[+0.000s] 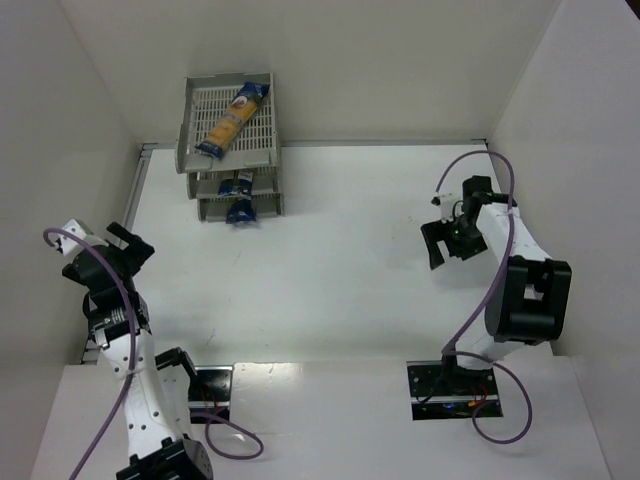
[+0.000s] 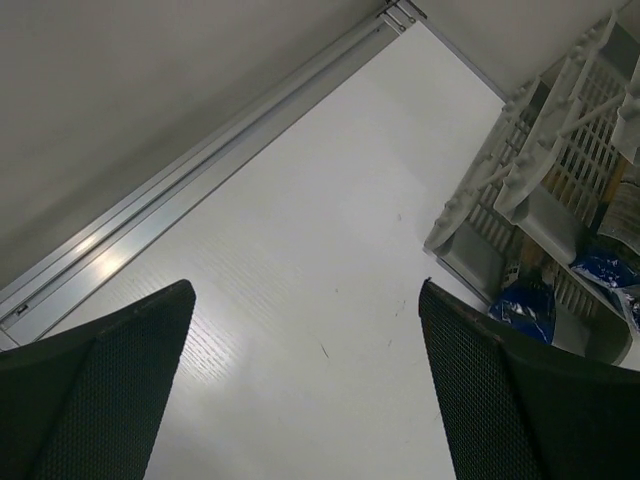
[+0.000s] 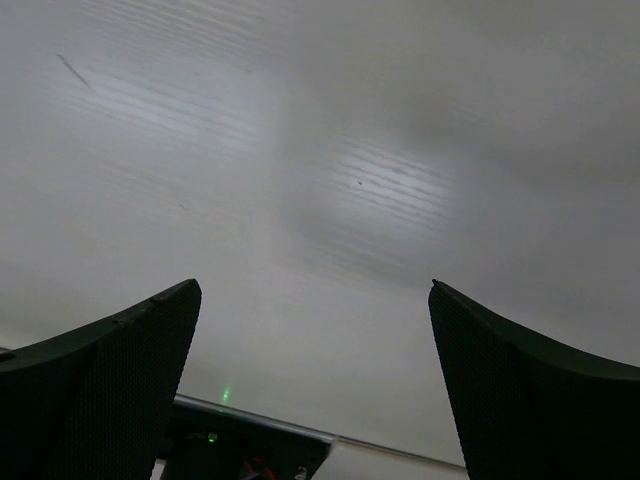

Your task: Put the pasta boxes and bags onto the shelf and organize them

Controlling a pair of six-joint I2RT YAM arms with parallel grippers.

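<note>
Starting with the top view: shelf (image 1: 205,100) sits upper left of frame by the back wall, three trays stacked. Top package (image 1: 232,122) lies in the top tray in full view, long axis diagonal from lower left to upper right, with blue ends. Middle package (image 1: 236,186) and bottom package (image 1: 241,213) each show only a blue end at the tray fronts. The rest is hidden under the trays above, so I can't tell their axis. Left hand (image 1: 130,241) is mid left, fingers apart, nothing between them. Right hand (image 1: 444,246) is mid right, also spread and empty. Both are well apart from the shelf. White surface (image 1: 330,270), white walls on three sides.

Left wrist view: fingers (image 2: 110,400) spread at the bottom corners, only bare surface between them. The shelf is cut off by the right edge. Two blue package ends (image 2: 525,305) show among the slats, but I can't tell which tray each is in. Metal rail (image 2: 200,180) runs diagonally where surface meets wall.

Right wrist view: fingers (image 3: 520,400) wide apart, gripping nothing. The surface looks soft and streaky, with no shelf or package in frame. Dark unit (image 3: 250,445) with a green light is cut off by the bottom edge and can't be identified.
</note>
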